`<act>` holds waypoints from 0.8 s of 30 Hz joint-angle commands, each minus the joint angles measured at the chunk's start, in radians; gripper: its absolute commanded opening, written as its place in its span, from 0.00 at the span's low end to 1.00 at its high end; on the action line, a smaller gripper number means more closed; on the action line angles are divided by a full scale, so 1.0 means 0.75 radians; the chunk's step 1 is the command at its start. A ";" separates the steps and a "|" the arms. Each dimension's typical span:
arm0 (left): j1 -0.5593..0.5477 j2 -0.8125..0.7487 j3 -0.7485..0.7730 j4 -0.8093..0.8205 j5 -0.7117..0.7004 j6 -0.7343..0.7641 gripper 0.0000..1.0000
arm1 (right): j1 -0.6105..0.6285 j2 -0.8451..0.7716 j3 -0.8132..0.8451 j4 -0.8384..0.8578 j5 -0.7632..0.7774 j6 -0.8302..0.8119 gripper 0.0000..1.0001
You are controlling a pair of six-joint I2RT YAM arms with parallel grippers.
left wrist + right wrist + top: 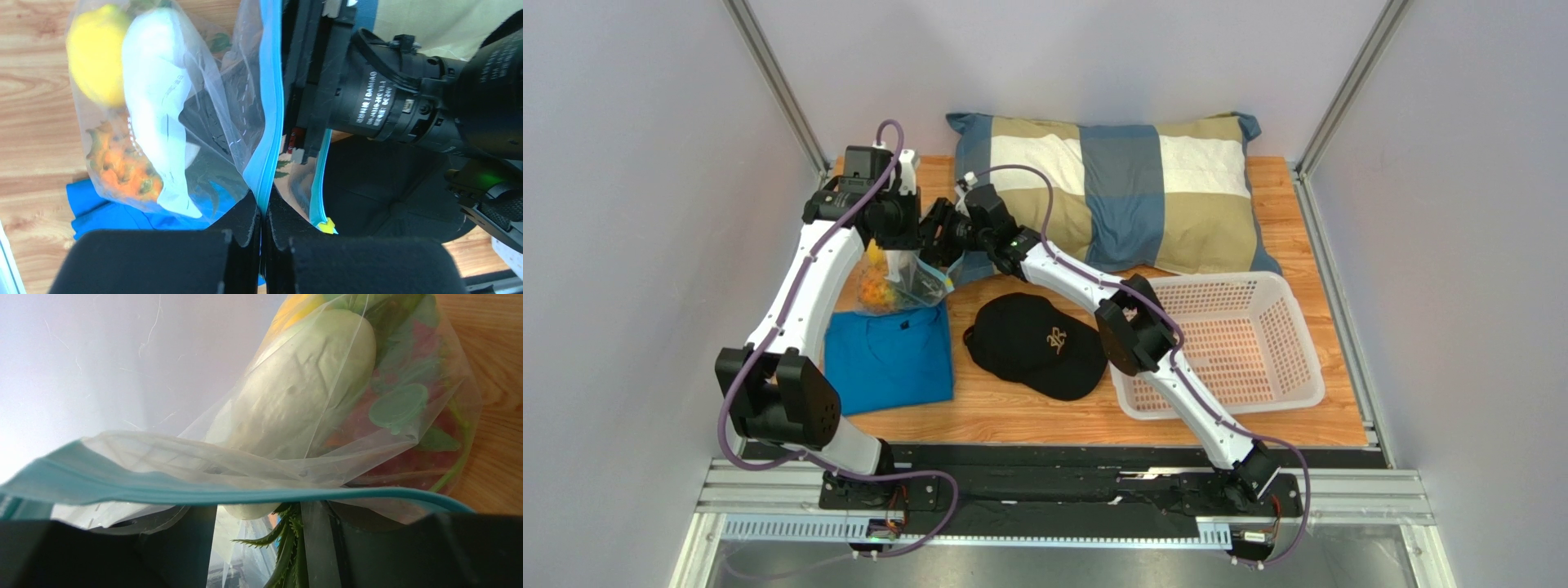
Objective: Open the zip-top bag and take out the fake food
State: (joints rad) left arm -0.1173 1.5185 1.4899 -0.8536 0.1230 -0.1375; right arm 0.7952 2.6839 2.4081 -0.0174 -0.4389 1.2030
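The clear zip-top bag [891, 284] hangs above the table's back left, over the edge of a blue shirt. My left gripper [897, 245] is shut on one lip of its teal zip strip [265, 184], pinched between the pads [245, 214]. The other lip [319, 177], with a yellow tab, has parted from it and runs towards my right gripper [940, 239]. Inside the bag is the fake food: a yellow lemon [98, 55], a cream-white vegetable [156, 104] and an orange pineapple [123, 165]. My right gripper [273, 523] has its jaws apart at the bag's mouth, with the teal strip [245, 491] across them and green leaves [288, 539] in the gap.
A folded blue shirt [889, 355] lies under the bag. Beside it are a black cap [1036, 346] and a white mesh basket [1222, 349]. A checked pillow [1112, 184] lies along the back. Grey walls close in both sides.
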 commanded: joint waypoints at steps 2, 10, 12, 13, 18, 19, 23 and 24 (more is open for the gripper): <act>0.029 -0.088 -0.021 -0.044 -0.155 -0.123 0.00 | -0.052 -0.115 -0.003 -0.016 -0.032 0.096 0.01; 0.068 -0.153 -0.109 0.089 -0.323 -0.181 0.00 | -0.078 -0.290 -0.061 -0.236 -0.167 0.088 0.00; 0.075 -0.145 -0.107 0.091 -0.377 -0.162 0.00 | -0.076 -0.324 -0.065 -0.302 -0.220 0.061 0.00; 0.077 -0.137 -0.101 0.091 -0.385 -0.132 0.00 | -0.081 -0.335 -0.069 -0.326 -0.237 0.033 0.00; 0.107 -0.139 -0.095 0.109 -0.363 -0.103 0.00 | -0.097 -0.363 -0.049 -0.459 -0.443 -0.031 0.00; 0.109 -0.139 -0.097 0.113 -0.354 -0.111 0.00 | -0.095 -0.381 -0.055 -0.466 -0.488 -0.043 0.00; 0.122 -0.114 -0.066 0.107 -0.311 -0.138 0.00 | -0.091 -0.557 -0.279 -0.502 -0.601 -0.196 0.00; 0.124 -0.108 -0.052 0.101 -0.315 -0.142 0.00 | -0.099 -0.600 -0.337 -0.519 -0.607 -0.223 0.00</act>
State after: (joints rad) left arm -0.0338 1.4399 1.4090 -0.7994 -0.1249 -0.2371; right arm 0.7242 2.4065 2.2826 -0.3359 -0.7624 1.1629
